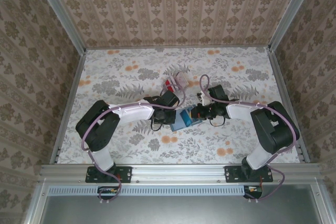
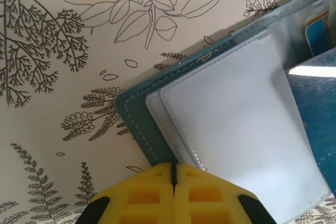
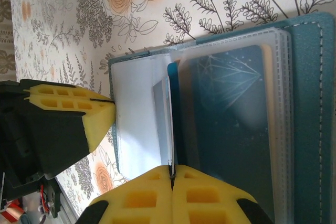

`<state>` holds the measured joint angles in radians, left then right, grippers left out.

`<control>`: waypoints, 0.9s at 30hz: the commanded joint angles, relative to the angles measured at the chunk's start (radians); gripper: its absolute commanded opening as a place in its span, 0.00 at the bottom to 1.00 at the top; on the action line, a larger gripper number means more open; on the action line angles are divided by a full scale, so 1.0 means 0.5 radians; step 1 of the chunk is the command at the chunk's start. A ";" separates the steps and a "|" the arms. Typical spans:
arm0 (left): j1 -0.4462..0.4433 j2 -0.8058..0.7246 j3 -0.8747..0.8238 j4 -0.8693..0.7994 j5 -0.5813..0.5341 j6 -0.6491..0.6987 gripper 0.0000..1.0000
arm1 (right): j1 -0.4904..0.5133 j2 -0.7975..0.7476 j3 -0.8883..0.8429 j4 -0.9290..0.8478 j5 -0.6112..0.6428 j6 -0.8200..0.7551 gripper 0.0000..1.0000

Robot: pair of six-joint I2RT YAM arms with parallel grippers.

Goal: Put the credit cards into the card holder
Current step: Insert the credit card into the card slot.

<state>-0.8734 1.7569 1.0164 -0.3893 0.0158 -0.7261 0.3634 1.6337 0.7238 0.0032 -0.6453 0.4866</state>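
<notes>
Left hand (image 2: 173, 167) and right hand (image 3: 171, 170) pinch card holder (image 2: 132, 115) edges.

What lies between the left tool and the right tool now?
In the right wrist view, a pale clear sleeve of the open card holder spans from the left tool to the right tool.

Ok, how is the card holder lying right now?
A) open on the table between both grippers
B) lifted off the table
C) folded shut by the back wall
A: the card holder lies open on the table, clear sleeves showing, with the left gripper and right gripper shut at its edges.
</notes>
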 commanded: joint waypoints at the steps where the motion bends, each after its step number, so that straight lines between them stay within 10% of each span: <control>1: 0.014 0.109 -0.075 0.012 -0.002 -0.030 0.00 | -0.003 0.060 0.049 0.000 -0.032 0.024 0.05; 27: 0.017 0.140 -0.057 0.051 0.003 -0.022 0.00 | 0.084 0.183 0.071 0.113 0.086 0.064 0.05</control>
<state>-0.8696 1.7592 1.0161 -0.3874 0.0231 -0.7265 0.3840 1.6997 0.7441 0.0826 -0.6441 0.5282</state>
